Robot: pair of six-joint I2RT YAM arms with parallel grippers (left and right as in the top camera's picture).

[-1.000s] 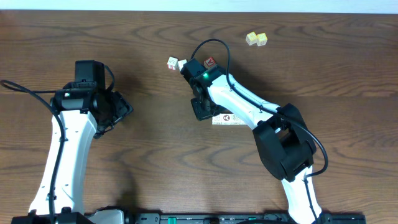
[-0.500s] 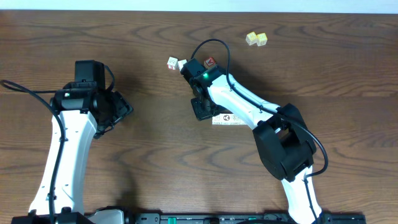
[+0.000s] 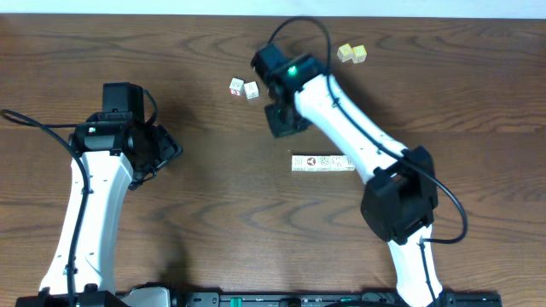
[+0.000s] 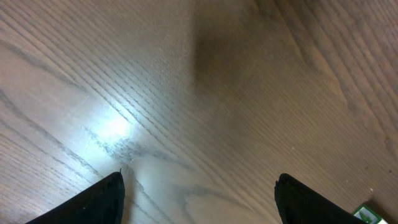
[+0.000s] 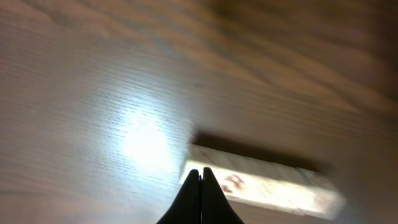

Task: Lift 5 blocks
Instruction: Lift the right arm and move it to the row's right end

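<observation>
The blocks (image 3: 322,162) lie in a straight row of several whitish cubes, end to end on the table, with small pictures on their top faces. My right gripper (image 3: 281,119) hangs above the table, farther back than the row and to its left. It is shut and holds nothing. In the right wrist view the row (image 5: 267,183) is blurred, and the closed right gripper (image 5: 201,173) shows in front of its left end. My left gripper (image 3: 162,149) is far to the left, well apart from the row. In its wrist view the left gripper (image 4: 199,182) is open over bare wood.
Two more small whitish cubes (image 3: 243,88) sit side by side at the back, left of the right arm. Two pale yellow cubes (image 3: 351,53) lie at the back right. The right arm's white links (image 3: 350,132) cross over the right end of the row.
The right arm has swung from the row's left end toward the back of the table, still shut. The row now lies uncovered. The left arm has not moved.
</observation>
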